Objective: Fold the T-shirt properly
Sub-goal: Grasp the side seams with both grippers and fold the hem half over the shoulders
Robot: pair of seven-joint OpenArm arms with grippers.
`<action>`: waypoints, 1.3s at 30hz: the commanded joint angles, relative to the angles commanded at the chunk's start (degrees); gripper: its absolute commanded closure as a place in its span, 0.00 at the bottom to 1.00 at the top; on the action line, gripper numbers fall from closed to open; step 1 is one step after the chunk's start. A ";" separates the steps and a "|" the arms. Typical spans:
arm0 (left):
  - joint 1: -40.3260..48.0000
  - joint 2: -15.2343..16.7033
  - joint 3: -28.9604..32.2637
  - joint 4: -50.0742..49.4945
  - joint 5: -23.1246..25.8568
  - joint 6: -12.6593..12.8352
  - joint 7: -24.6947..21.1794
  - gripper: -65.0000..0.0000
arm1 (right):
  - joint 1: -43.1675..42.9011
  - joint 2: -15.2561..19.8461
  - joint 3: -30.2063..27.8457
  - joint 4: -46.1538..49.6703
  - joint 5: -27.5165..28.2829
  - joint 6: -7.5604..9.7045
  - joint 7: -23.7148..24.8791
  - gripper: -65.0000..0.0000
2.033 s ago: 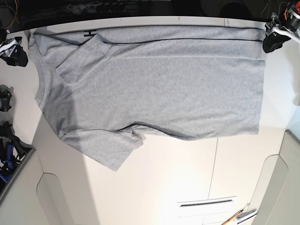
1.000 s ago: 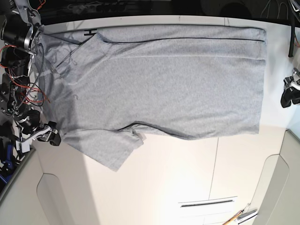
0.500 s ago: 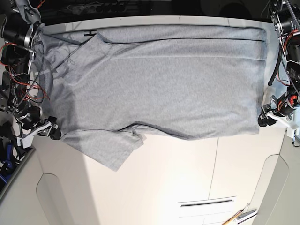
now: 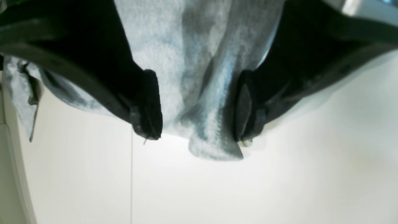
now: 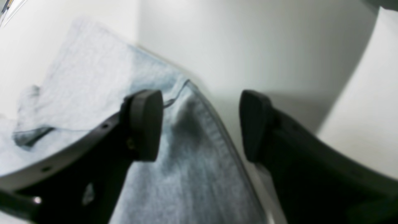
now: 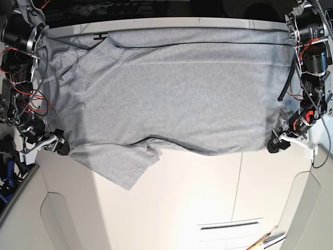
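The light grey T-shirt (image 6: 177, 88) lies spread flat across the white table (image 6: 208, 187), neck end to the left and hem to the right. My left gripper (image 6: 274, 146) sits at the hem's near corner. In the left wrist view it (image 4: 196, 137) stands open, its fingers (image 4: 149, 105) on either side of a bunched ridge of T-shirt (image 4: 199, 46). My right gripper (image 6: 58, 148) is at the shirt's near left edge by the sleeve. In the right wrist view it (image 5: 200, 109) is open, straddling the seamed edge of the T-shirt (image 5: 186, 174). No lettering shows.
The near sleeve (image 6: 122, 169) sticks out toward the table's front. A slot (image 6: 229, 225) and a pen with metal tools (image 6: 265, 240) lie at the front right. Arm bodies with red cables (image 6: 21, 67) stand at the left edge, and the other arm (image 6: 309, 57) at the right.
The left gripper came down from the right edge to the hem's near corner, which now sits pushed slightly inward and bunched. The right gripper has come down to the near left edge.
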 joint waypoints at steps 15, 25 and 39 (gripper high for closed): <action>0.02 0.02 0.00 0.00 -1.09 0.00 3.06 0.70 | 0.00 -3.63 -0.15 0.00 2.21 0.33 -3.91 0.48; -0.02 -0.79 0.00 3.02 -1.11 0.00 3.61 1.00 | 0.22 -3.45 -0.15 0.22 -0.24 0.31 -3.91 1.00; 0.04 -6.16 0.00 17.86 -10.97 0.00 17.86 1.00 | -0.15 -1.38 -0.15 12.41 5.25 0.35 -16.15 1.00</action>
